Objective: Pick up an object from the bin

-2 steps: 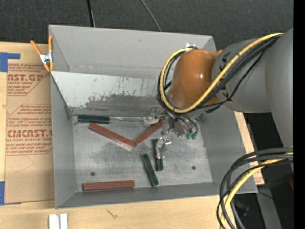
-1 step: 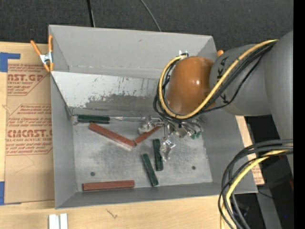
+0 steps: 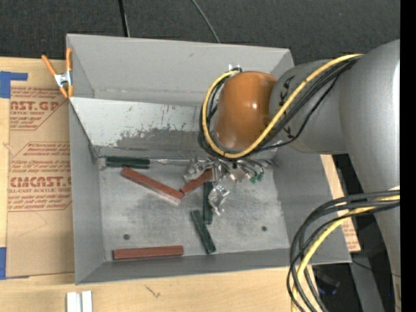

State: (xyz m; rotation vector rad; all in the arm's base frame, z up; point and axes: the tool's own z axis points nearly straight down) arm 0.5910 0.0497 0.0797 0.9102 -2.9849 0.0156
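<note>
A pale wooden tabletop (image 3: 195, 294) carries a grey metal bin (image 3: 84, 194) with sloping walls and a scuffed floor. The large grey robot arm (image 3: 351, 103) comes in from the right, with yellow and black cables (image 3: 286, 99) looped round its glossy orange wrist cover (image 3: 240, 112). Below the cover, the metal gripper (image 3: 218, 197) sits low over the bin's middle; whether it is open or closed I cannot tell. It is right beside an upright dark green flat stick (image 3: 207, 207), perhaps touching it, and a short reddish-brown bar (image 3: 195, 186). A long reddish-brown bar (image 3: 149, 183) lies slantwise to their left, another reddish-brown bar (image 3: 147, 253) along the front wall, a slanted dark green stick (image 3: 203, 233) near the front, and a dark green stick (image 3: 128, 162) by the back wall.
</note>
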